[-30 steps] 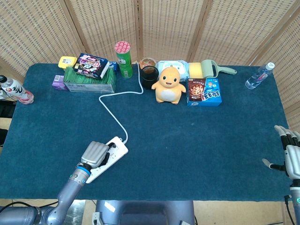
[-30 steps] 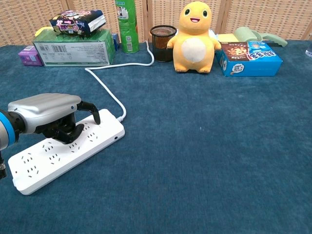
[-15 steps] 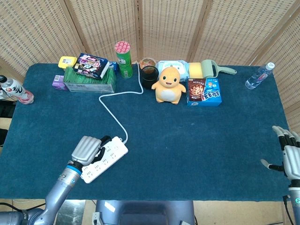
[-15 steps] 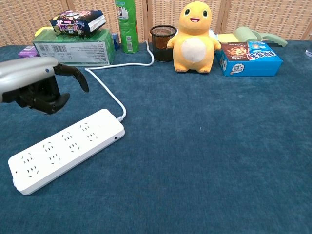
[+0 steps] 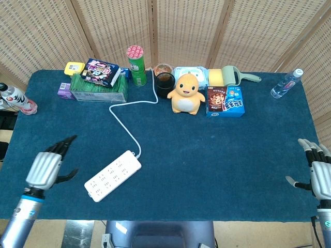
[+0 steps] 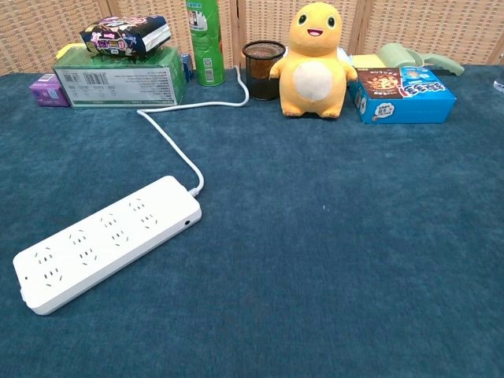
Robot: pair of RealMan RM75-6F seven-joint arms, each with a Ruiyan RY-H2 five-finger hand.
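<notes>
- Hands hover apart over a dark blue felt-covered table (image 5: 207, 170): the left hand (image 5: 47, 168), at 8 o'clock in the head view, has its fingers spread and holds nothing; the right hand (image 5: 319, 173), at 4 o'clock, is likewise spread and empty. Neither shows in the chest view.
- Nearest the left hand, yet clear of it, lies one white plastic power strip (image 5: 113, 175), flat on the felt at about 7 o'clock, its white cord (image 5: 126, 121) snaking toward 12 o'clock.
- Risk, as a judgement: the cord runs just beside the dark mesh cup (image 5: 164, 84) and the tall green snack can (image 5: 137, 65); any tug on the strip could drag the line taut and topple either.
- Risk, again judged: fingers closing over the strip's outlets could slip on smooth plastic.
- Count along the far edge: one orange plush toy (image 5: 185, 93), one blue biscuit box (image 5: 224, 101), one green carton (image 5: 98, 89) bearing one dark snack packet (image 5: 101, 72), one small purple box (image 5: 63, 90).
- One clear water bottle (image 5: 286, 83) lies at 2 o'clock, another bottle (image 5: 15, 98) at 9 o'clock.
</notes>
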